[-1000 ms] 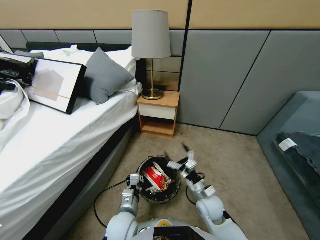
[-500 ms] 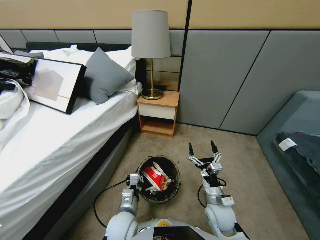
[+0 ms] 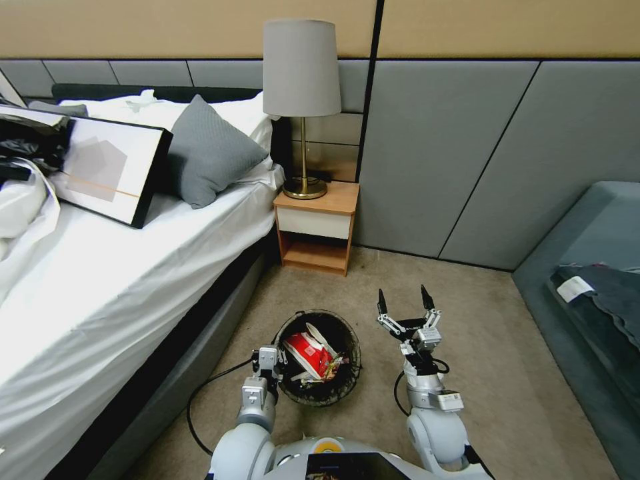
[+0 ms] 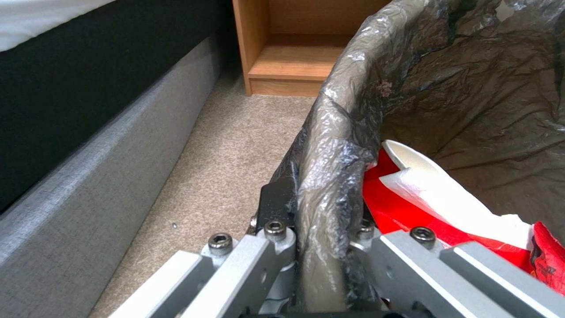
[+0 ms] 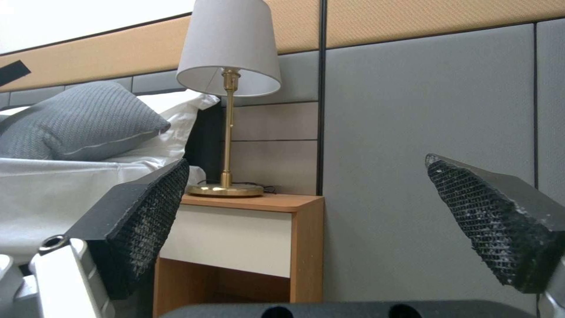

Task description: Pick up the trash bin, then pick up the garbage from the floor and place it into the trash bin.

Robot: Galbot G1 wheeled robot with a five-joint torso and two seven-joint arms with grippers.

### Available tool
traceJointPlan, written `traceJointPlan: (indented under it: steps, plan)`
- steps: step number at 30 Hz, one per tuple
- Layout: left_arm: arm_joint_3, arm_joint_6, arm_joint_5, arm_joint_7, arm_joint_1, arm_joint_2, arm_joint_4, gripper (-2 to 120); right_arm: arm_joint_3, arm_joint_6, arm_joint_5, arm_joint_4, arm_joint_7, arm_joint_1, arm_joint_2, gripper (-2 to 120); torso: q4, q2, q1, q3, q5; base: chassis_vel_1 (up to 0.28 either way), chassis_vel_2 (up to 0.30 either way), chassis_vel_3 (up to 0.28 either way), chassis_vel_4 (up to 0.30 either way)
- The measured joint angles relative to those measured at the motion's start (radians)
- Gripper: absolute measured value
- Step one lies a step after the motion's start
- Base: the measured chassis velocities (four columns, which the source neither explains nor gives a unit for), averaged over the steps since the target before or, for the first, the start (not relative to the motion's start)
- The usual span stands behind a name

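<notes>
first, the head view: the small round white plastic trash bin point(image 3: 319, 359) with a dark liner bag folded over its rim sits low in front of the robot, above the beige carpet floor point(image 3: 480, 373), beside the grey upholstered bed base point(image 3: 200, 353). the left gripper point(image 3: 272, 365) is clamped on the near-left rim of the trash bin. inside the bin lies the garbage point(image 3: 311, 357): a crumpled red-and-white wrapper with white paper scraps and darker pieces around it. the right gripper point(image 3: 403, 305) is held to the right of the bin, apart from it, pointing toward the wall, with its two black-tipped fingers spread wide and nothing between them. behind stand a wooden nightstand point(image 3: 316, 227) with a white drawer front and a brass table lamp point(image 3: 302, 100) with a grey shade.

next, the left wrist view: the left gripper point(image 4: 321, 247) has one metal finger outside and one inside the liner-covered rim of the trash bin point(image 4: 335, 145), closed on that rim. the red-and-white garbage point(image 4: 447, 198) lies against the inner finger. the nightstand point(image 4: 294, 48) stands beyond the bin.

finally, the right wrist view: the right gripper point(image 5: 321, 216) shows both textured black pads point(image 5: 150, 216) far apart, with nothing held. ahead of them are the nightstand point(image 5: 247, 238), the lamp point(image 5: 228, 66) and a grey knitted pillow point(image 5: 77, 119).
</notes>
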Motion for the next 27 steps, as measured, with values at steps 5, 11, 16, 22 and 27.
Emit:
traceJointPlan:
  steps: [5,11,16,22,27]
  plan:
    - [0.002,0.000,0.002,0.001,0.000,-0.003,-0.001,2,0.000,-0.001,-0.003,-0.003,0.000,0.005,0.002,100,0.0001,0.000,0.000,0.000,0.0000,0.007,0.006,0.010,0.010]
    - [0.001,0.001,0.003,0.003,0.008,0.000,-0.011,2,-0.003,-0.014,-0.003,-0.010,0.000,0.024,0.001,100,0.0002,0.000,0.000,0.000,0.0000,0.057,0.061,0.051,0.065]
    - [0.000,0.003,0.003,0.005,0.012,0.003,-0.015,2,-0.003,-0.019,-0.003,-0.011,0.000,0.031,0.000,100,0.0002,0.000,0.000,0.000,0.0000,0.092,0.088,0.083,0.076]
    - [0.005,0.017,0.002,0.011,0.020,0.005,-0.028,2,-0.004,-0.029,-0.003,-0.001,-0.001,0.035,-0.001,100,0.0002,0.000,0.000,0.000,0.0001,0.100,0.108,0.101,0.109]
    - [0.005,0.036,0.002,0.024,0.034,0.016,-0.044,2,-0.005,-0.033,-0.004,0.012,-0.003,0.034,-0.004,100,0.0003,0.000,0.000,0.000,0.0001,0.116,0.119,0.119,0.124]
